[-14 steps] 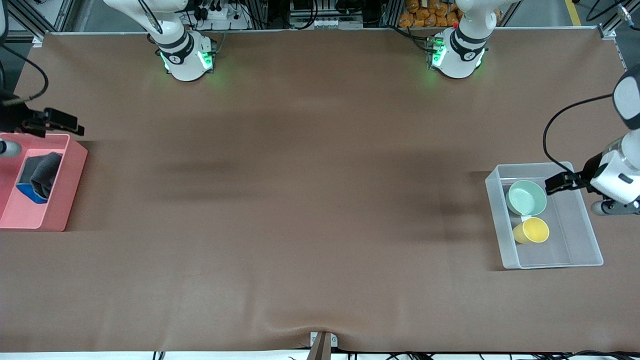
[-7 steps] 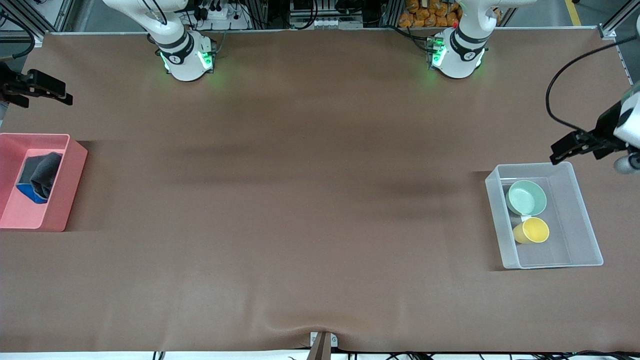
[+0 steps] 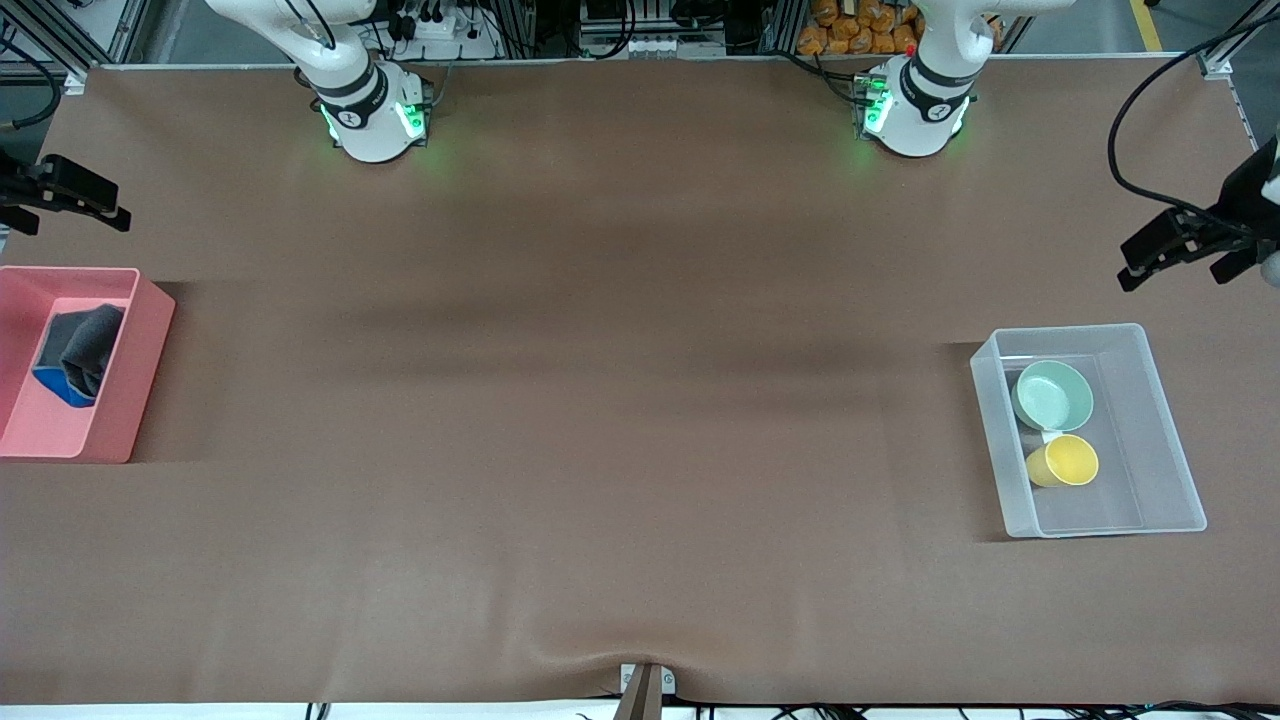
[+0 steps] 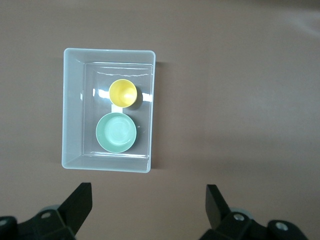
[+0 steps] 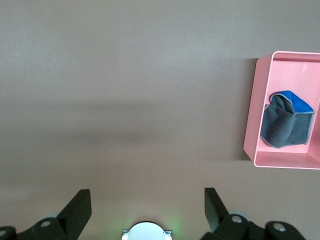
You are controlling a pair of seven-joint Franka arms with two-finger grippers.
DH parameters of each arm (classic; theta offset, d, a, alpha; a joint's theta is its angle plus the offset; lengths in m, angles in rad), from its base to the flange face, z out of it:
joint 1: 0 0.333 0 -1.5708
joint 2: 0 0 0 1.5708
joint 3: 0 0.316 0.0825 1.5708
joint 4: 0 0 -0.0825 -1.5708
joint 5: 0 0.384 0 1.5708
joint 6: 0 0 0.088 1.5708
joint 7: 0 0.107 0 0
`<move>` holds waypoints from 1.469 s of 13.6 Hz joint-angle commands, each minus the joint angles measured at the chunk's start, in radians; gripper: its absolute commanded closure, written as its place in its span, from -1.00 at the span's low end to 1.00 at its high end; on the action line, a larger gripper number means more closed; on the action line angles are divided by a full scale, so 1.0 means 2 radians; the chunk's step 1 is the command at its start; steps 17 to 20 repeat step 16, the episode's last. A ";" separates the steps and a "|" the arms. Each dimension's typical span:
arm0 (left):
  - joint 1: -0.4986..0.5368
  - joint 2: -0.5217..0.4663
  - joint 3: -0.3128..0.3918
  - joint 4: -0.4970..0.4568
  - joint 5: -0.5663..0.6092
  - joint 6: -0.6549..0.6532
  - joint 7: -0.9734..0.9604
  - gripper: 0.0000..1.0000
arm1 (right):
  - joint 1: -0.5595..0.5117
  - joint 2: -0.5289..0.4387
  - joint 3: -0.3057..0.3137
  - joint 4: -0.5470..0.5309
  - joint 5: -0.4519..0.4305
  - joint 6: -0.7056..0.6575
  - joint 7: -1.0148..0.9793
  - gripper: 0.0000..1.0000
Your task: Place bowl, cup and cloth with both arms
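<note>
From the front view I see a wide brown tabletop [image 3: 620, 400] with soft creases along its lower edge and faint shadow bands across the middle. Along the top of the frame run metal framing, cables and some orange packets; both green-lit bases stand there. At the right edge of the frame the left gripper [image 3: 1178, 256] hangs over the tabletop above the clear bin [image 3: 1170, 440], fingers spread apart and empty. In that bin, at middle right of the frame, the bowl [image 3: 1052, 395] sits just above the cup [image 3: 1064, 461], the two nearly touching. At the left edge the right gripper [image 3: 68, 192] hangs over the tabletop above the pink bin [image 3: 140, 370], its fingers empty. The cloth [image 3: 80, 353] lies bunched in the pink bin, grey with blue showing at its lower end.

In the left wrist view my fingers [image 4: 80, 202] stand wide apart at the bottom of the frame, with the clear bin, cup and bowl in the upper left.

In the right wrist view the fingers [image 5: 77, 205] are likewise wide apart; the pink bin with the cloth sits at the right edge, a robot base shows at the bottom centre, and bare brown surface fills the rest
</note>
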 commanded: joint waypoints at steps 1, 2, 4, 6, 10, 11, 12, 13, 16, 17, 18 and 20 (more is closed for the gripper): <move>-0.001 -0.006 0.002 0.002 -0.007 -0.010 0.034 -1.00 | 0.002 0.002 0.003 0.005 -0.009 -0.003 0.003 -1.00; -0.001 -0.005 0.002 0.001 -0.007 -0.010 0.037 -1.00 | 0.001 0.002 0.003 0.005 -0.008 -0.005 0.006 -1.00; -0.003 -0.003 0.002 0.004 -0.006 -0.010 0.029 -1.00 | 0.001 0.002 0.002 0.005 -0.008 -0.010 0.012 -1.00; -0.006 0.009 0.002 0.022 -0.004 -0.010 0.030 -1.00 | -0.001 0.002 0.001 0.005 -0.005 -0.010 0.023 -1.00; -0.003 0.017 0.002 0.026 -0.007 -0.011 0.034 -1.00 | 0.003 0.002 0.003 0.005 -0.005 -0.008 0.031 -1.00; -0.004 0.019 0.002 0.027 -0.007 -0.011 0.035 -1.00 | 0.005 0.002 0.004 0.005 -0.005 -0.008 0.032 -1.00; -0.004 0.019 0.002 0.028 -0.008 -0.011 0.033 -1.00 | 0.008 0.002 0.004 0.005 -0.005 -0.008 0.032 -1.00; -0.004 0.019 0.002 0.028 -0.008 -0.011 0.033 -1.00 | 0.009 0.002 0.004 0.005 -0.004 -0.007 0.032 -1.00; -0.003 0.019 0.002 0.028 -0.010 -0.011 0.031 -1.00 | 0.009 0.002 0.004 0.005 -0.004 -0.006 0.032 -1.00; -0.003 0.019 0.002 0.028 -0.010 -0.011 0.031 -1.00 | 0.009 0.002 0.004 0.005 -0.004 -0.006 0.032 -1.00; -0.003 0.019 0.002 0.028 -0.010 -0.011 0.031 -1.00 | 0.009 0.002 0.004 0.005 -0.004 -0.006 0.032 -1.00; -0.003 0.019 0.002 0.028 -0.010 -0.011 0.031 -1.00 | 0.009 0.002 0.004 0.005 -0.004 -0.006 0.032 -1.00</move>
